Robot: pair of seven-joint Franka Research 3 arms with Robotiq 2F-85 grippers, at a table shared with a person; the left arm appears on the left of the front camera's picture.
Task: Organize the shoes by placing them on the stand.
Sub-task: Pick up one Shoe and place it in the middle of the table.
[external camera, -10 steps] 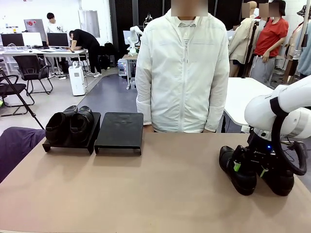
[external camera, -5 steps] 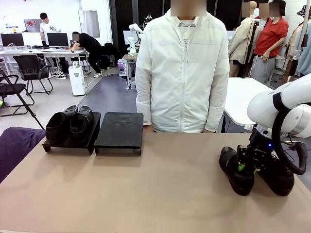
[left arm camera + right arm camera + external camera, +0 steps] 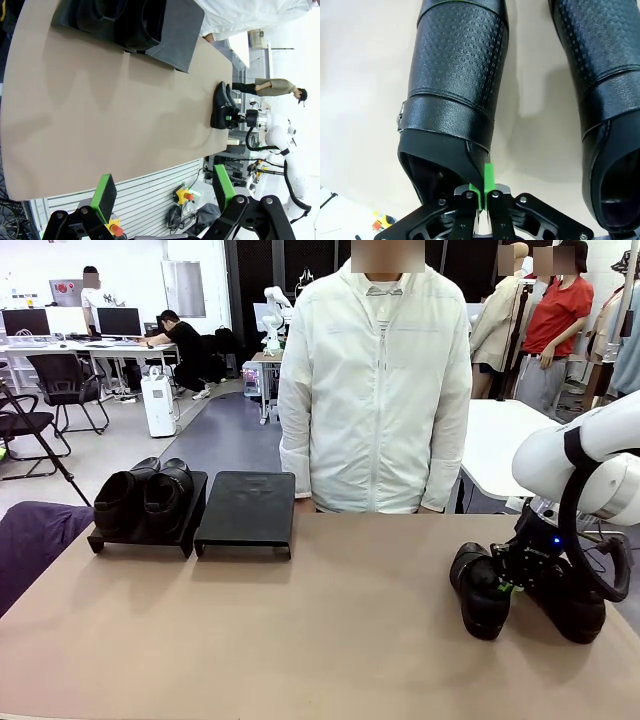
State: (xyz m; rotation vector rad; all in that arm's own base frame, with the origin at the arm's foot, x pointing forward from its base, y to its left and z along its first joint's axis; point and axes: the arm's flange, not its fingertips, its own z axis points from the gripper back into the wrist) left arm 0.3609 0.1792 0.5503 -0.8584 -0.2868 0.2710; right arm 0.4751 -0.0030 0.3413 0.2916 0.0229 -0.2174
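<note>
Two black shoes [image 3: 143,496] sit side by side on the left tray of the black stand [image 3: 246,512]; its right tray is bare. At the table's right, my right gripper [image 3: 506,585] is shut on the collar edge of a third shoe [image 3: 480,598], with the fourth shoe [image 3: 572,608] just right of it, partly behind the arm. In the right wrist view, my right gripper [image 3: 484,194] pinches the held shoe's [image 3: 456,75] thin side wall between its green pads; the other shoe [image 3: 605,75] lies alongside. My left gripper [image 3: 164,190] hangs open above the near table edge, far from the stand [image 3: 177,30].
A person in a white jacket [image 3: 375,390] stands at the far side, mostly to the right of the stand's bare tray. A purple cloth [image 3: 35,540] lies at the table's left edge. The tabletop [image 3: 320,630] between stand and right arm is open brown surface.
My right gripper's fingers have closed onto the shoe's collar edge, and that shoe has shifted a little to the left. The left arm and the stand have not moved.
</note>
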